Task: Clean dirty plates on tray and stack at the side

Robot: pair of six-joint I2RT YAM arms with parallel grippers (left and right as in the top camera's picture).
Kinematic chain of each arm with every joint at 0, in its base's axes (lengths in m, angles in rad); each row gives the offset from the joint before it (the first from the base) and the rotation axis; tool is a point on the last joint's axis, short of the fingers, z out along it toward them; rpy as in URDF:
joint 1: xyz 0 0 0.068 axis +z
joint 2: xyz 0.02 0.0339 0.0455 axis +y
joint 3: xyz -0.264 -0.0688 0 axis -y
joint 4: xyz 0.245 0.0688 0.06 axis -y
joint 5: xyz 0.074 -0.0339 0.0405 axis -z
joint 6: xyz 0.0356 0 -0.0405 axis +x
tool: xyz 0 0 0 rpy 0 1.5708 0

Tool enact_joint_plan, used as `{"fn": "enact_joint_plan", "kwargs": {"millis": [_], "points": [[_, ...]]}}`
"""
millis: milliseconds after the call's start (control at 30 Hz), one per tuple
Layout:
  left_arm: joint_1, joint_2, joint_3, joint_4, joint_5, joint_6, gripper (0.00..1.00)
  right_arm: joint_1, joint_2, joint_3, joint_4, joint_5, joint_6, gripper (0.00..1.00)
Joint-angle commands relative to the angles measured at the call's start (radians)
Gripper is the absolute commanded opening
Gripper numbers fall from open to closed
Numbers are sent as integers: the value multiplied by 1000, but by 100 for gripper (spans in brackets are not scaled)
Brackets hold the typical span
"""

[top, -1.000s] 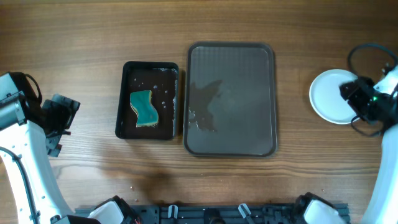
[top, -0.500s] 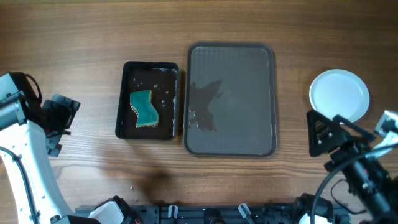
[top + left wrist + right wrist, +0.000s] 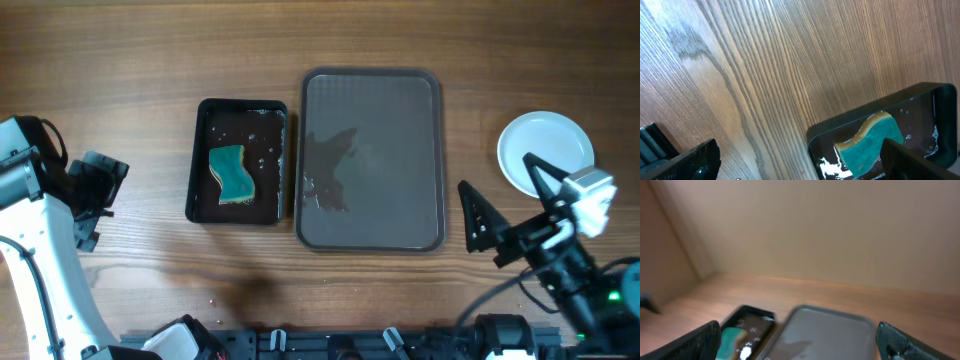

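The large dark grey rectangular tray point(image 3: 372, 158) lies mid-frame in the overhead view, wet-streaked, its long axis running top to bottom. At the right edge, well apart from it, sit the round white plates point(image 3: 548, 145). How many are stacked cannot be told, and one finger of the right gripper point(image 3: 495, 170) covers their lower rim. That gripper's jaws are spread wide and hold nothing. The left gripper point(image 3: 800, 150) is likewise spread and empty. The right wrist view is blurred.

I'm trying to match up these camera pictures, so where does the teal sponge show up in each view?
Overhead: the sponge lies left of centre, inside the small black tray.
Left wrist: sponge at lower right, in that tray.
Right wrist: sponge is a blurred teal patch at bottom left, in that tray.
Shared landmark: the small black tray holding it.
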Motion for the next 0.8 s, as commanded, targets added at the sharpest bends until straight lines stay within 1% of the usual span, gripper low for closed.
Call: {"fn": "enact_joint_plan", "kwargs": {"millis": [0, 167, 333, 600, 667, 767], "points": [[5, -7, 14, 0, -13, -13, 100, 6, -142, -216, 98, 124, -78, 100], [5, -7, 14, 0, -13, -13, 100, 6, -303, -500, 279, 132, -77, 100], [5, -7, 14, 0, -13, -13, 100, 6, -412, -702, 421, 132, -75, 100], [5, -7, 14, 0, -13, -13, 100, 7, -412, -859, 618, 132, -75, 100], [5, -7, 14, 0, -13, -13, 100, 7, -412, -865, 571, 144, -76, 100], [5, -7, 14, 0, -13, -13, 100, 7, -412, -865, 576, 151, -77, 100]]}}
